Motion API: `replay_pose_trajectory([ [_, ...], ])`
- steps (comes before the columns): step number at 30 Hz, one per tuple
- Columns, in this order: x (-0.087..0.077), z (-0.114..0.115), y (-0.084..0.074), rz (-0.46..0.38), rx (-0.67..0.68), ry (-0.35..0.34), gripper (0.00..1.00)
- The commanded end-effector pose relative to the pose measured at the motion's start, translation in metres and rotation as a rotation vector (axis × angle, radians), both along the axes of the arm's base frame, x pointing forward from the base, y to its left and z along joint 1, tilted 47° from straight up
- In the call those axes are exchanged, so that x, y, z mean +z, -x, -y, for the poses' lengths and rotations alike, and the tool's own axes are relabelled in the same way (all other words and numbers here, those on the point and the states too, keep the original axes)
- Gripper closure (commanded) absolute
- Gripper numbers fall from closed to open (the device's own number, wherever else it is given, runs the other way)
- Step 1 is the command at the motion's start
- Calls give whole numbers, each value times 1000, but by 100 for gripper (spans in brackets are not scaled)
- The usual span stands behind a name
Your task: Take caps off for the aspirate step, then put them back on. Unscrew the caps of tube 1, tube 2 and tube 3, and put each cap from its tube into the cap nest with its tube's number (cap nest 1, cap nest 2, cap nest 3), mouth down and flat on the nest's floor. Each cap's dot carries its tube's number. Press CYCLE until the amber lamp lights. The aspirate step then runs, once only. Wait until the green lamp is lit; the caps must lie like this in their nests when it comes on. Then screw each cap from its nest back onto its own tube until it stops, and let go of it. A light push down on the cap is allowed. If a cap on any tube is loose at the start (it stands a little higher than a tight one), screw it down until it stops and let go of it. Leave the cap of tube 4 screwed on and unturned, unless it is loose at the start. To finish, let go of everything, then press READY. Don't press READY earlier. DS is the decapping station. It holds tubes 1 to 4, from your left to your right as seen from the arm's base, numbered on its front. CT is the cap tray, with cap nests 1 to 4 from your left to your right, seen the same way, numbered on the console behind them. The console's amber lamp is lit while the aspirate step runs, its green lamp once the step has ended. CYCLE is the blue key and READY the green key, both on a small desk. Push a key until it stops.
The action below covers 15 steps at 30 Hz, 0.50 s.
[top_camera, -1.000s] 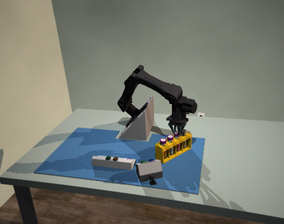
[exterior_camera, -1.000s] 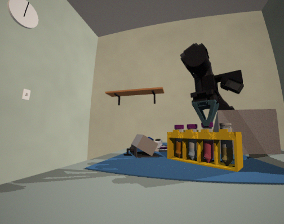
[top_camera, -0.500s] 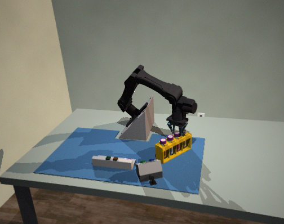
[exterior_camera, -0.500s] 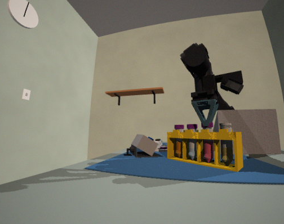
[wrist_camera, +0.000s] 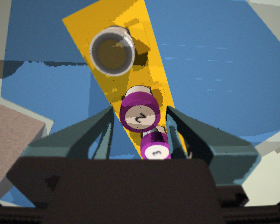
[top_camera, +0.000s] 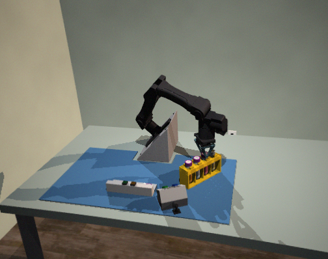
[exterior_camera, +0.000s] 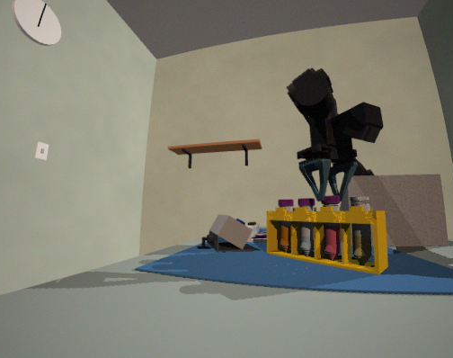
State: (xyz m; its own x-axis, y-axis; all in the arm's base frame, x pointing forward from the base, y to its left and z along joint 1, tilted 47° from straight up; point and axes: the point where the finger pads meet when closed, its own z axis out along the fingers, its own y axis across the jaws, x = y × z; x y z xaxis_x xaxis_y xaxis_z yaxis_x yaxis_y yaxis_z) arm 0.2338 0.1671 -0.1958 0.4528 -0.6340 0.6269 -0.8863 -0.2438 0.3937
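The yellow decapping station (top_camera: pixel 200 169) holds four tubes. In the wrist view, tube 1 (wrist_camera: pixel 112 51) has no cap and its mouth is open. The purple cap marked 2 (wrist_camera: pixel 138 114) sits on tube 2, and the cap marked 3 (wrist_camera: pixel 155 145) sits on the tube behind it. My gripper (wrist_camera: pixel 139 111) points straight down over cap 2. It is open, with one finger on each side of the cap and a small gap to it. From the side, the fingertips (exterior_camera: pixel 328 191) stand just above and around cap 2 (exterior_camera: pixel 332 199). The cap of tube 4 (exterior_camera: pixel 286 203) is on.
The grey console with its lamps (top_camera: pixel 131 187) stands at the front of the blue mat, the cap tray hidden behind it. The small desk with the green and blue keys (top_camera: pixel 172 196) is next to it. A grey wedge block (top_camera: pixel 161 143) stands beside the arm's base.
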Motion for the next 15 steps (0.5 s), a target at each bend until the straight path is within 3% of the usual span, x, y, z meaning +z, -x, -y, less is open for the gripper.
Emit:
replay_pose_trajectory([
  [1, 3, -11, -3, 176, -140, -2, 51],
  [3, 4, -11, -3, 284, -243, 12, 51],
  [6, 4, -12, -3, 357, -311, 21, 51],
  [10, 4, -12, -3, 538, -480, 43, 51],
  [12, 4, -12, -3, 538, -480, 43, 51],
  [14, 4, -12, -2, 660, -595, 58, 51],
  [15, 4, -13, -2, 660, -595, 58, 51],
])
